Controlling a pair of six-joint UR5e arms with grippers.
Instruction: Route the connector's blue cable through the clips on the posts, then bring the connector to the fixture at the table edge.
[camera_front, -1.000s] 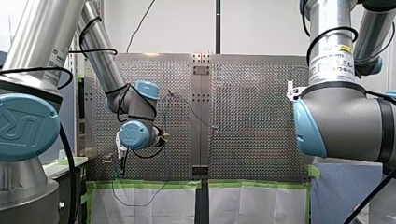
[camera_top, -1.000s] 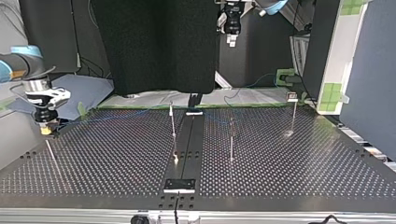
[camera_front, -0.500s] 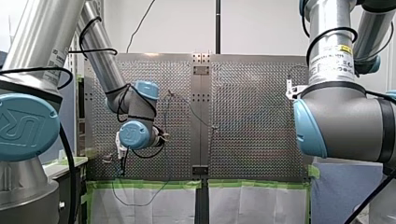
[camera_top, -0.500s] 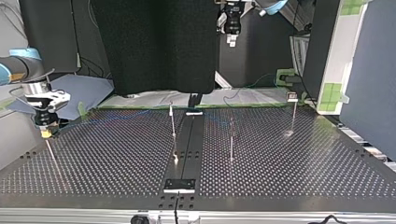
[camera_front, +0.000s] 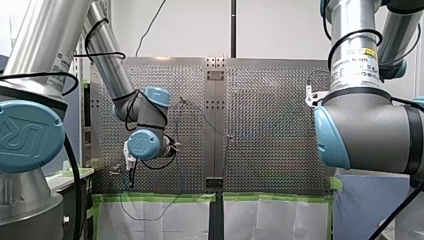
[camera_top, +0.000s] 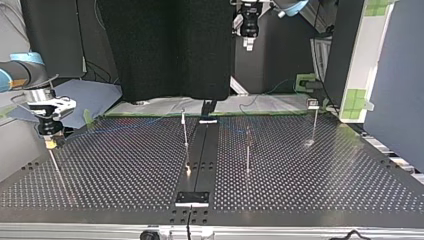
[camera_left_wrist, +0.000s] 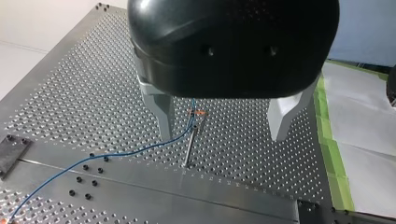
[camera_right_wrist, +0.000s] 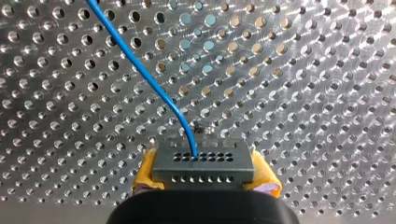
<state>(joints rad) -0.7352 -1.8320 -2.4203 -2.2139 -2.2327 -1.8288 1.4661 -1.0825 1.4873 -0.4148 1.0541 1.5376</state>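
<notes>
My right gripper (camera_right_wrist: 204, 176): yellow pads (camera_right_wrist: 145, 173) clenched on grey connector (camera_right_wrist: 203, 162). Blue cable (camera_right_wrist: 140, 70) leaves connector's face and runs off over perforated table (camera_right_wrist: 303, 93). Top view puts this gripper low by table's edge at that view's left, above thin post (camera_top: 56, 170). My left gripper (camera_left_wrist: 223, 129) released, fingers (camera_left_wrist: 164, 112) spread wide, hanging over second post (camera_left_wrist: 188, 148). Cable reaches orange clip (camera_left_wrist: 198, 112) at its top, seemingly threaded through; too small for me to confirm.

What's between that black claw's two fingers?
In the left wrist view, a post shows between my open left gripper's fingers, on the table beyond, the blue cable at its clip.
</notes>
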